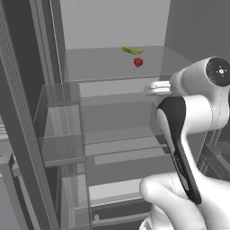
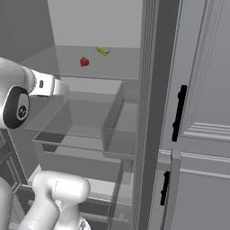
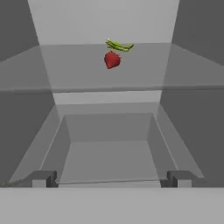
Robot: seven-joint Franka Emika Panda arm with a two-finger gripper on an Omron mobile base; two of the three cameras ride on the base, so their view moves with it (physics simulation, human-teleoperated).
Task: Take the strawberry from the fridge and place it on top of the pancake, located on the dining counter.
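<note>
The fridge (image 1: 112,22) stands open in front of me. On its upper glass shelf (image 3: 78,70) lies the small red strawberry (image 3: 112,60) (image 1: 138,62) (image 2: 84,62), towards the back. My gripper (image 3: 111,178) is open and empty, slightly above the level of the upper shelf and well short of the berry, pointing into the fridge. In the left base view the hand (image 1: 158,87) sits below and right of the strawberry. The pancake and the dining counter are out of view.
A green pod (image 3: 119,45) (image 1: 131,50) lies just behind the strawberry. Clear door bins (image 1: 60,117) (image 2: 117,121) flank the opening. A grey bin (image 3: 109,148) sits under the shelf. Pale panelled cabinets with black handles (image 2: 179,112) stand to the right.
</note>
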